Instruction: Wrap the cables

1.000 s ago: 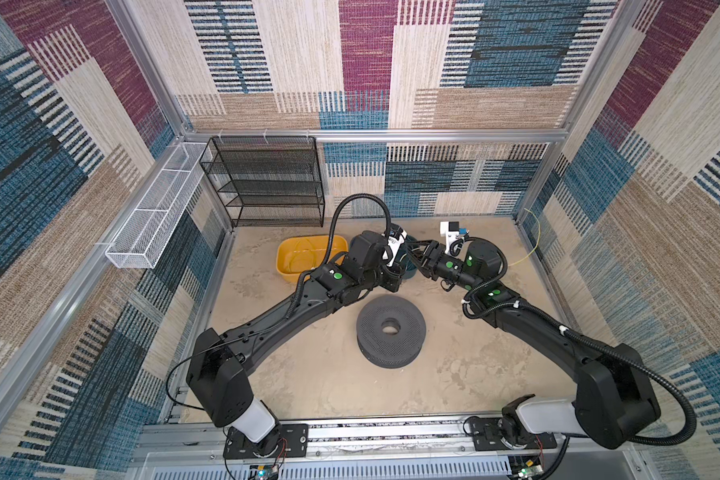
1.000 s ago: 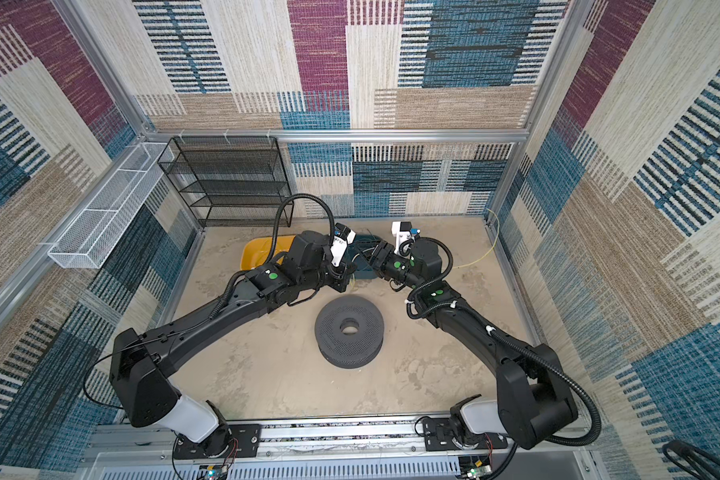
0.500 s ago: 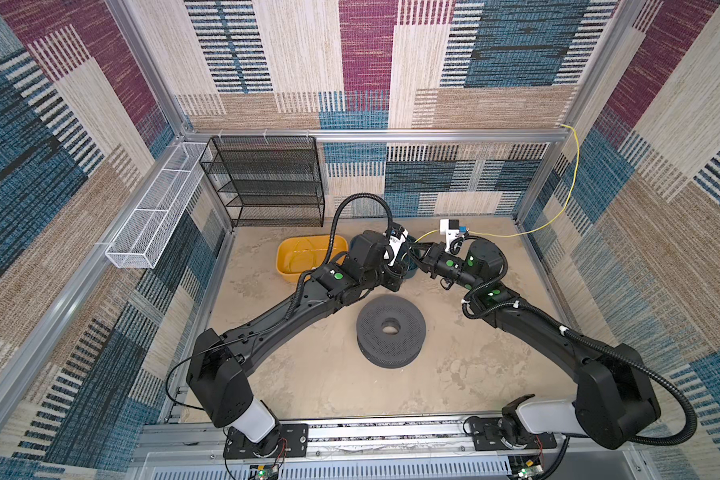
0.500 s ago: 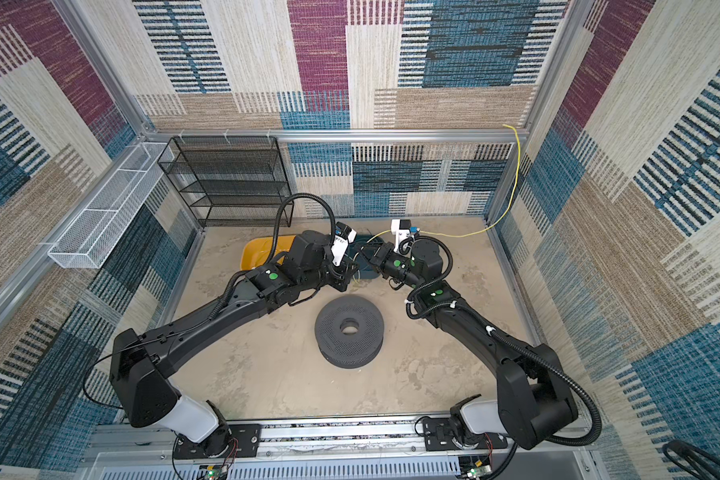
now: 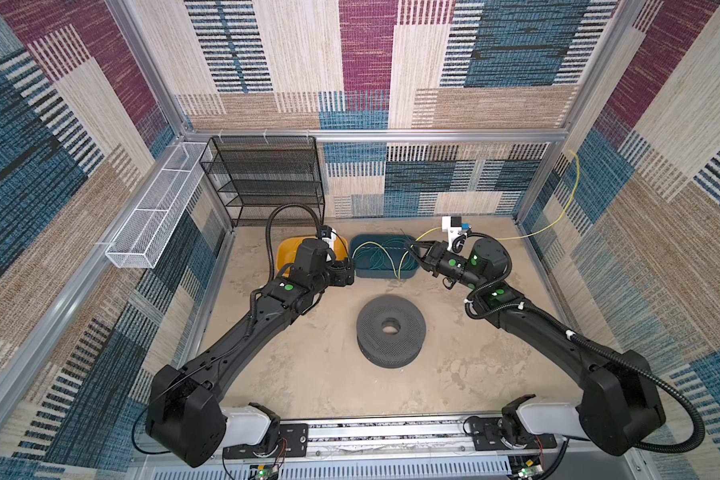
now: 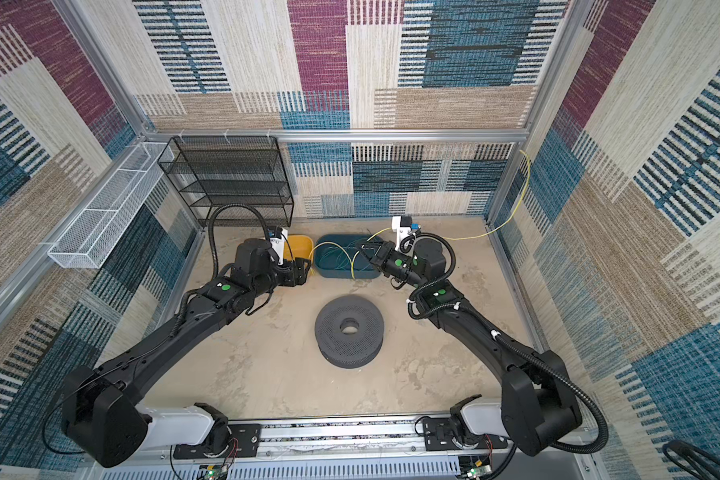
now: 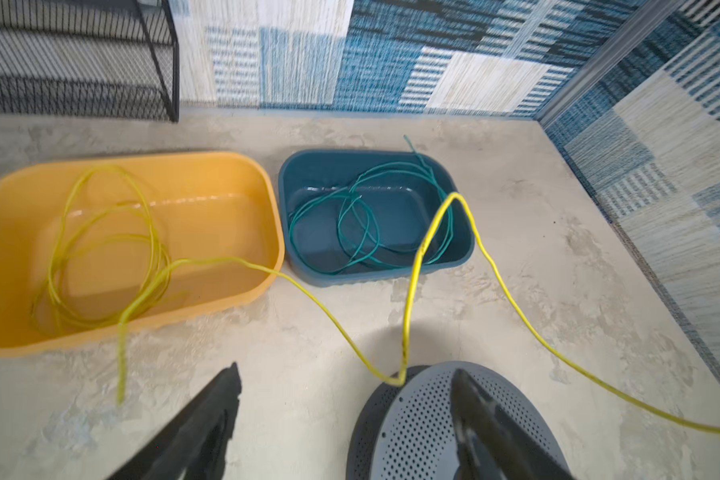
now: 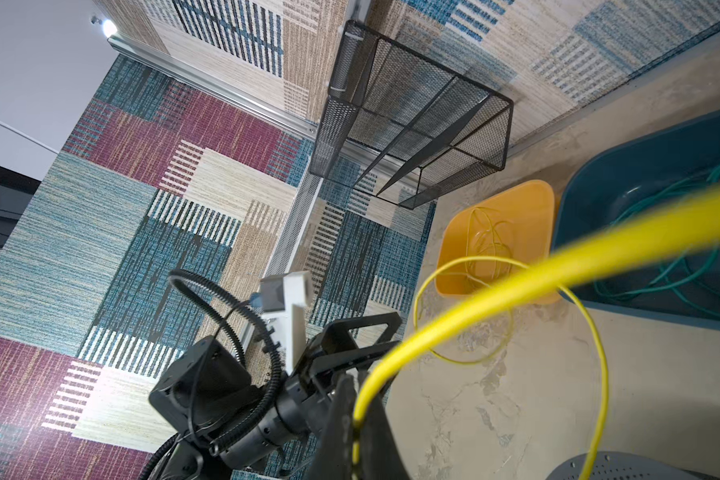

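A yellow cable (image 5: 551, 226) comes down off the right wall and across to my right gripper (image 5: 412, 249), which is shut on it; the cable (image 8: 495, 291) leaves between the pads (image 8: 341, 415). Beyond the grip it loops over the teal bin (image 5: 381, 275) and hangs to the floor. In the left wrist view the yellow cable (image 7: 333, 320) runs from a loose end in front of the yellow bin (image 7: 225, 160) past the spool's edge. Teal-green cables (image 7: 350, 232) lie coiled in the teal bin. My left gripper (image 7: 346, 370) stands open and holds nothing, beside the yellow bin (image 5: 285, 253).
A dark grey perforated spool (image 5: 390, 330) lies flat on the floor between the arms, also in the other top view (image 6: 349, 328). A black mesh shelf (image 5: 267, 178) stands at the back left. A white wire basket (image 5: 154, 220) hangs on the left wall.
My left gripper has opened, let go of the yellow cable and drawn back to the left. My right gripper has shut on the cable. The cable's free length has whipped along the right wall.
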`<state>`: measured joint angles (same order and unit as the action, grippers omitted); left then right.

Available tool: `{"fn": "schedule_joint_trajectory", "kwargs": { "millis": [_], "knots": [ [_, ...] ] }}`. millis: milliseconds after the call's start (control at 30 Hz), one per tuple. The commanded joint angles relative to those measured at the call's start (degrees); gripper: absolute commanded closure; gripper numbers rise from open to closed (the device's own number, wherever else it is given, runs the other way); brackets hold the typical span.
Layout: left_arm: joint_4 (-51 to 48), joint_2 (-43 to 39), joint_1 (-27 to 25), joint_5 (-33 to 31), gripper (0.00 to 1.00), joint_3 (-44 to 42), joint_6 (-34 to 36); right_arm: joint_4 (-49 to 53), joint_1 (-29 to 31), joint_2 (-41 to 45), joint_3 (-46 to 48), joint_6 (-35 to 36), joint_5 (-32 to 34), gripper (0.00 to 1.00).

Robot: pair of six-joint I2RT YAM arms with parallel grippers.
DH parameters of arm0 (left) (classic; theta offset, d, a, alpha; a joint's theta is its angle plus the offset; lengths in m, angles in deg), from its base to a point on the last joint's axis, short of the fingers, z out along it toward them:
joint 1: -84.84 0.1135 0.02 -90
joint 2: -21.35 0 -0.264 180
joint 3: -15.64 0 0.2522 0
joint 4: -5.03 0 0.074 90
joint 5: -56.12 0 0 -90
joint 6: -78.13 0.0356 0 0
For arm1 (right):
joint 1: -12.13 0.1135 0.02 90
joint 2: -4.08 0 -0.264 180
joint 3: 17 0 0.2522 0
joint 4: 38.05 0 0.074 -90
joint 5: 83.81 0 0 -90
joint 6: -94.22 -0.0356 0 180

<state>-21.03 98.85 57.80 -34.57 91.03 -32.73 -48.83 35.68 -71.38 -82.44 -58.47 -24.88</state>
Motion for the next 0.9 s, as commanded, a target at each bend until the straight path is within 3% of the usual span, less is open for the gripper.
{"fn": "schedule_joint_trajectory", "kwargs": {
  "millis": [0, 367, 500, 633, 767, 867],
  "knots": [
    [5.6, 1.8, 0.6, 5.0, 0.19, -1.0, -4.4, -1.2, 0.0, 0.8, -0.4, 0.6, -0.8, 1.00],
    [19.5, 6.6, 0.6, 18.9, 0.22, -3.7, -6.8, 0.3, 0.0, 2.4, -0.7, 0.9, -0.7, 1.00],
    [14.4, 10.0, 0.6, 19.5, 0.49, -0.8, -5.0, -0.3, 0.0, 2.9, 0.0, 0.5, -1.0, 1.00],
    [17.0, 9.6, 0.6, 17.6, 0.96, -3.0, -6.1, 0.3, -0.1, 3.4, -0.1, 0.9, -0.6, 1.00],
    [13.4, 8.8, 0.6, 17.6, 1.00, -2.4, -3.8, 4.2, -1.4, 3.8, -2.6, 4.8, 2.1, 1.00],
    [8.4, 6.9, 0.5, 16.4, 1.00, -2.4, -2.0, 5.3, -5.8, 2.8, -5.3, 5.9, 2.3, 1.00]
  ]
}}
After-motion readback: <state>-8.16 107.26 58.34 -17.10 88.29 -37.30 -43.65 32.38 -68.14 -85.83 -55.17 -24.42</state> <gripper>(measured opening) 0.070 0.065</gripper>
